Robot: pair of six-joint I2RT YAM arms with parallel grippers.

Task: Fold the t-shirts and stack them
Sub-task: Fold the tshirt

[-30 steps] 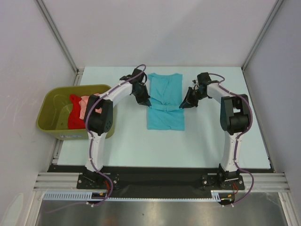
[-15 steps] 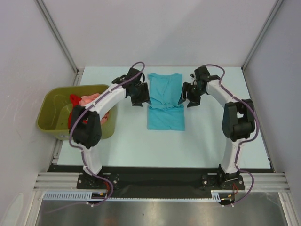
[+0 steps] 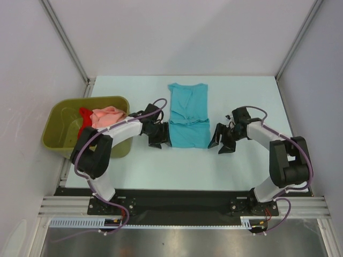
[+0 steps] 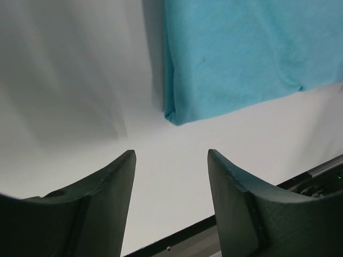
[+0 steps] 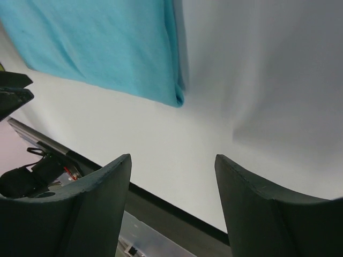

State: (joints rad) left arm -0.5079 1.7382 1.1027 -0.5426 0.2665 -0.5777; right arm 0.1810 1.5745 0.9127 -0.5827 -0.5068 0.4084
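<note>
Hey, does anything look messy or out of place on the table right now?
Slightly: the turquoise shirt has a bunched ridge across its middle, so it isn't flat. The pink shirt and red shirt lie crumpled in the tub.

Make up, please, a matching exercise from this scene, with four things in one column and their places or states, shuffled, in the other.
Things:
1. turquoise t-shirt
2. salmon-pink t-shirt
3. olive-green tub
4. right gripper

Places or states:
A. heaped inside a container
B. open and empty, just short of a cloth corner
C. lying flat in the middle of the table
D. at the far left, with cloth inside it

Pairs: 1-C, 2-A, 3-D, 4-B.
</note>
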